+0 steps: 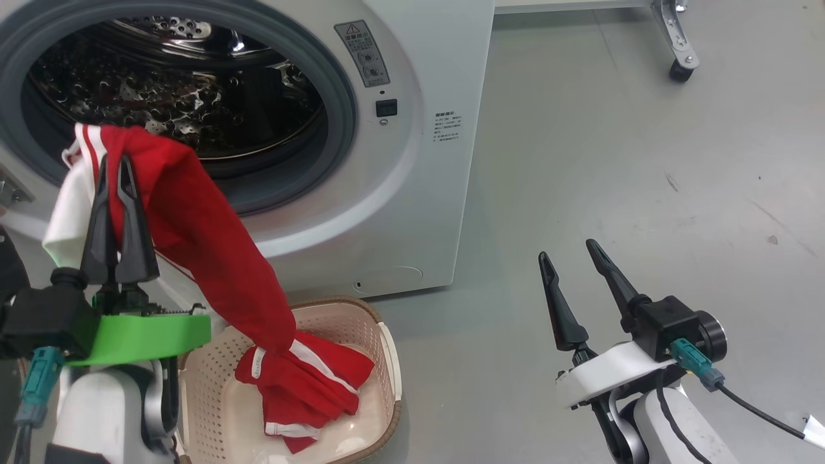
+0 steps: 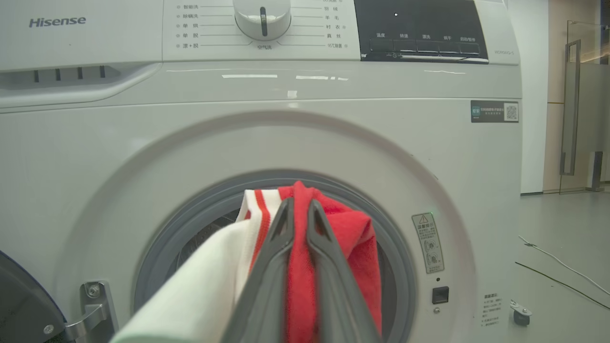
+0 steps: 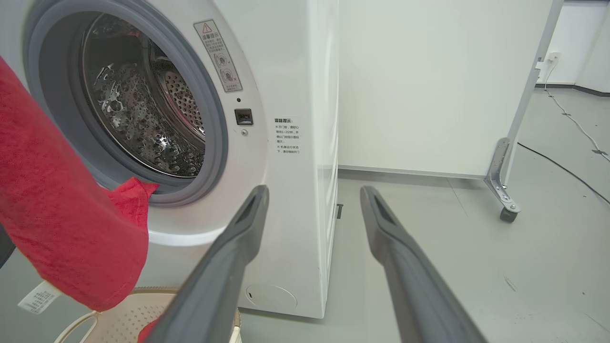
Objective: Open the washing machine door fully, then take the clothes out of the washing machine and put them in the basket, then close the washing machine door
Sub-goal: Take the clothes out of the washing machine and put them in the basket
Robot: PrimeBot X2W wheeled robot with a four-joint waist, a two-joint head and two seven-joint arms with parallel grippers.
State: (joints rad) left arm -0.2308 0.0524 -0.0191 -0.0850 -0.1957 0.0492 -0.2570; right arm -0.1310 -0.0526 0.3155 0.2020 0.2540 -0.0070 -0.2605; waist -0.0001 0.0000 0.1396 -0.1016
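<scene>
The left gripper [image 1: 115, 169], clamped shut on the clothes [image 1: 206, 245] at frame left with their tail above the basket [image 1: 387, 361] at lower centre, could drop the upper fabric outside the rim if it lets go this high, while the right gripper [image 1: 567, 250] gapes empty at lower right.

"Hisense" on the washing machine [image 2: 333, 138] front; warning-triangle sticker [image 2: 428, 243] beside its opening.

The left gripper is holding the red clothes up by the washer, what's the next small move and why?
Probably lower the left gripper toward the basket, ready to release. It is shut on the clothes, whose lower end still hangs above the basket while the top hangs before the washer.
</scene>
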